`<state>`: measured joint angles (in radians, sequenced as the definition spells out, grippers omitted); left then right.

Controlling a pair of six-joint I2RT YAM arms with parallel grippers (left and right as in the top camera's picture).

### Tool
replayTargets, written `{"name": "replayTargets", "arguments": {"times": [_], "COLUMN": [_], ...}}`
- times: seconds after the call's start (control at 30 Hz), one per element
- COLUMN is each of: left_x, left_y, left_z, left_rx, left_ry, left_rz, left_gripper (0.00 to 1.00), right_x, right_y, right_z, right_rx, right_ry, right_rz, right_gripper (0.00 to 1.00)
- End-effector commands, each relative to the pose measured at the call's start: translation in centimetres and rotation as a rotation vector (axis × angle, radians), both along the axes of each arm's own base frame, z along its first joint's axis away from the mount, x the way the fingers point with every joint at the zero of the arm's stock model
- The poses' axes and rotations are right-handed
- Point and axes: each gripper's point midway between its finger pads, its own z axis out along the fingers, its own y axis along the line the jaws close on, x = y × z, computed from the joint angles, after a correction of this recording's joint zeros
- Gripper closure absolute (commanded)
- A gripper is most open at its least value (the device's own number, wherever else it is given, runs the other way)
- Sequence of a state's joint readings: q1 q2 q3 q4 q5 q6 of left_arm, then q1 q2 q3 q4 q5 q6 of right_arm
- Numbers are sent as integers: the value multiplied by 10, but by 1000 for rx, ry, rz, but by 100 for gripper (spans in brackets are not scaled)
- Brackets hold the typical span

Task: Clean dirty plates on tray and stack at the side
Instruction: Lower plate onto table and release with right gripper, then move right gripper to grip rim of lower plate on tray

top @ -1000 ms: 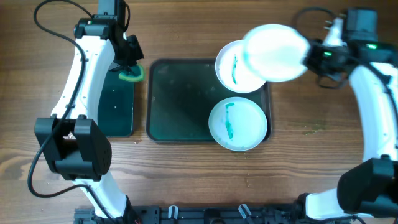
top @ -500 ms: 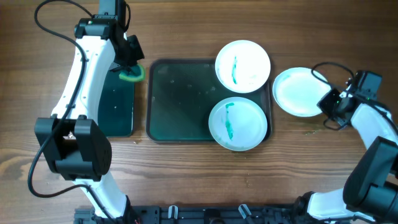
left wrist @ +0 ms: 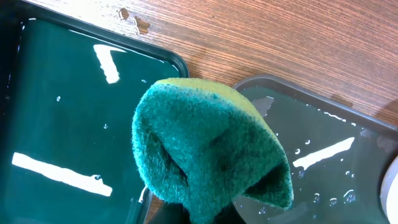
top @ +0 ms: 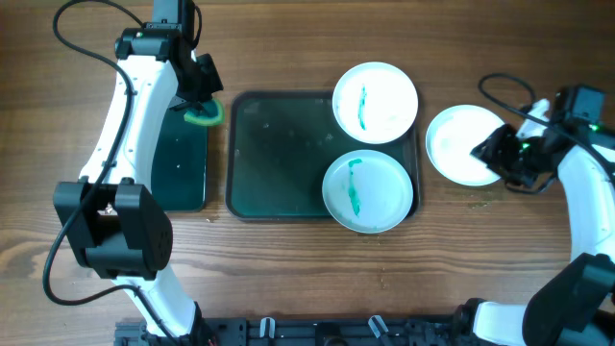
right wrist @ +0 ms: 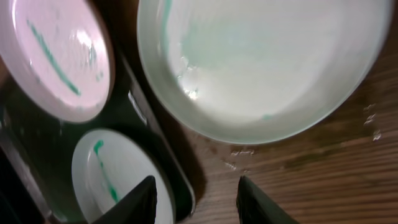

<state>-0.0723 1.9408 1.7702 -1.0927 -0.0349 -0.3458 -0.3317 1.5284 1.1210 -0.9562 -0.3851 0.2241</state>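
Your right gripper is moving with fingers spread above the edge of a clean plate, which lies on the tabletop just beside the tray. The tray holds 2 streaked plates, a far plate and a near plate. Your left gripper pinches a green sponge above the tray's left rim.

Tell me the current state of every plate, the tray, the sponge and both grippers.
Upper tray plate: dirty, teal streak.
Lower tray plate: dirty, teal streak.
Third plate: on the tabletop, no streak.
Tray: wet, holding two plates.
Sponge: clamped, bunched up.
Left gripper: jaws shut on sponge.
Right gripper: jaws open, empty.
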Motion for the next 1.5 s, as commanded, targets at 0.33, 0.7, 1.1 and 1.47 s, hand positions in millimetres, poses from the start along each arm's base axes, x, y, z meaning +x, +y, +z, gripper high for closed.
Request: {"name": "replayTargets", "arguments": {"times": [0.33, 0.7, 1.1, 1.47], "left_x": [-13, -31, -30, -29], "left_y": [-35, -84, -85, -85], "left_z": [11, 9, 9, 9], "left_rx": [-75, -110, -111, -112], "left_ry": [18, 64, 62, 56], "left_rz": [-65, -154, -157, -157], "left_gripper": [96, 96, 96, 96], "right_x": [-18, -46, -50, -26], "right_y": [111, 109, 114, 174], "right_z": [-10, -47, -94, -79], "right_rx": [12, -74, -42, 96], "right_ry": [56, 189, 111, 30], "right_rz": [410, 363, 342, 243], "right_gripper": [59, 64, 69, 96]}}
